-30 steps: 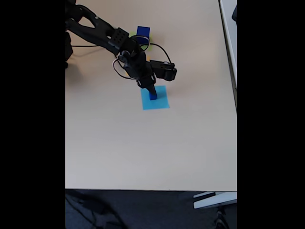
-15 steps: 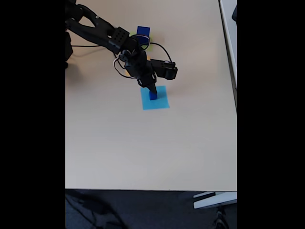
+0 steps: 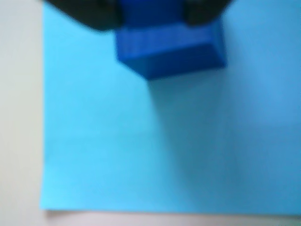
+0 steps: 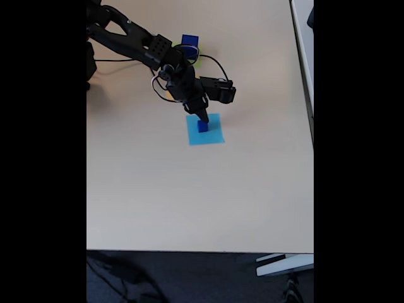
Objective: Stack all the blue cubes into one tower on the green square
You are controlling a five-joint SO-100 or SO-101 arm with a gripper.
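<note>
A small blue cube (image 4: 202,127) sits on a flat light blue paper square (image 4: 206,130) near the table's middle. My gripper (image 4: 202,120) comes down on it from the upper left. In the wrist view the blue cube (image 3: 169,49) fills the top centre over the light blue paper (image 3: 141,150). My gripper (image 3: 150,16) is shut on another blue piece above it, with dark fingers (image 3: 91,14) against both of that piece's sides. A larger blue cube (image 4: 189,42) stands at the back on the green square (image 4: 198,61). The arm hides most of that square.
The arm (image 4: 136,41) reaches in from the top left corner, with a black cable (image 4: 218,65) looping beside its wrist. The table's right edge (image 4: 312,126) and front edge (image 4: 202,250) border a wide bare beige surface. A white object (image 4: 281,264) lies on the floor beyond the front edge.
The gripper has shifted slightly toward the back of the table in the fixed view. The small blue cube stays at about the same spot on the light blue square.
</note>
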